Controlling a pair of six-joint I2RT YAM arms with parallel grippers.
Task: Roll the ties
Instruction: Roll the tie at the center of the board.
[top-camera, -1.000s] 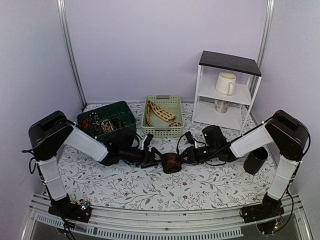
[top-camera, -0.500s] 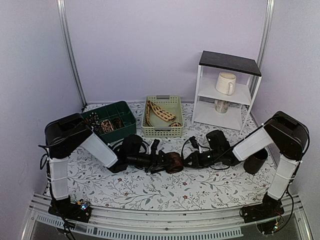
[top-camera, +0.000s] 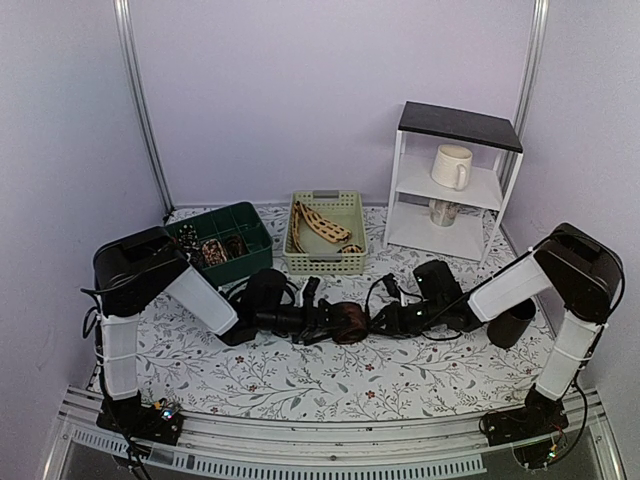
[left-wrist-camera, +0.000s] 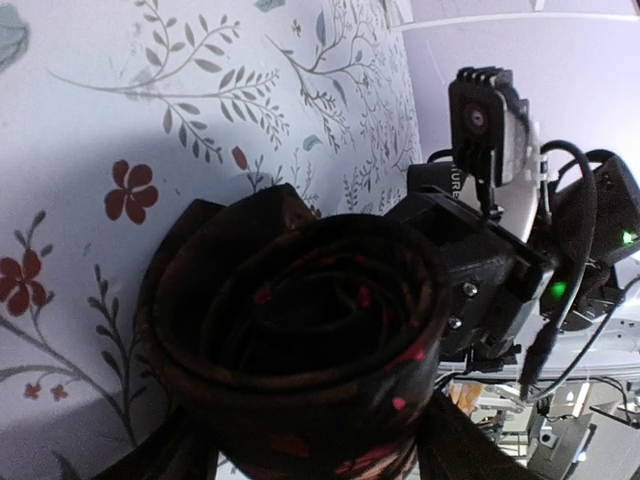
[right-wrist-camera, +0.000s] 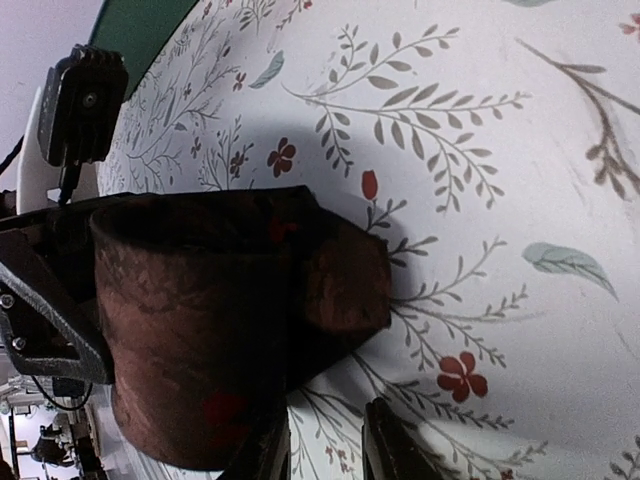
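Two arms (top-camera: 190, 290), two bins (top-camera: 323, 262), two mugs (top-camera: 451, 166), one black cup (top-camera: 515, 322), one rolled tie (top-camera: 349, 323), one beige tie (top-camera: 322, 224)

Rolled tie (left-wrist-camera: 300, 330) cropped below; green bin (top-camera: 245, 225) contents perhaps too small.

The left arm (top-camera: 195, 298) and right arm (top-camera: 505, 283) have white link shells and bulky black joints. Black cables (left-wrist-camera: 547, 345) loop at the wrists. Screws (left-wrist-camera: 462, 290) and a green light (left-wrist-camera: 557, 290), perhaps an LED, dot the right end effector (top-camera: 373, 322).
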